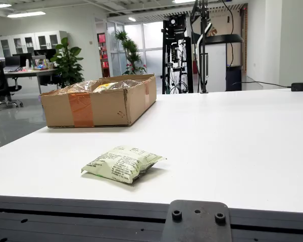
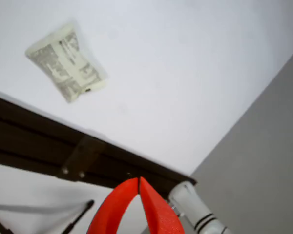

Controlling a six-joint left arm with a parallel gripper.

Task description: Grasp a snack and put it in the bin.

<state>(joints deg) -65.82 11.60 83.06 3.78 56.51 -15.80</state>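
Observation:
A pale green snack packet (image 1: 122,163) with printed text lies flat on the white table (image 1: 232,141) near its front edge in the side view. The view that rides on the gripper shows the same packet (image 2: 66,62) at upper left, far from the fingers. The bin is an open cardboard box (image 1: 98,103) with orange tape at the table's back left, holding shiny wrapped items. My gripper (image 2: 138,180) appears only in the riding view, at the bottom. Its two red fingers (image 2: 156,212) meet at the tips with nothing between them, hanging off the table beyond its dark edge rail.
A dark rail with a metal bracket (image 1: 197,222) runs along the table's front edge; the bracket (image 2: 80,156) also shows from the gripper. A black adapter (image 1: 301,86) with a cable lies at far right. A black equipment rig (image 1: 179,50) stands behind the table.

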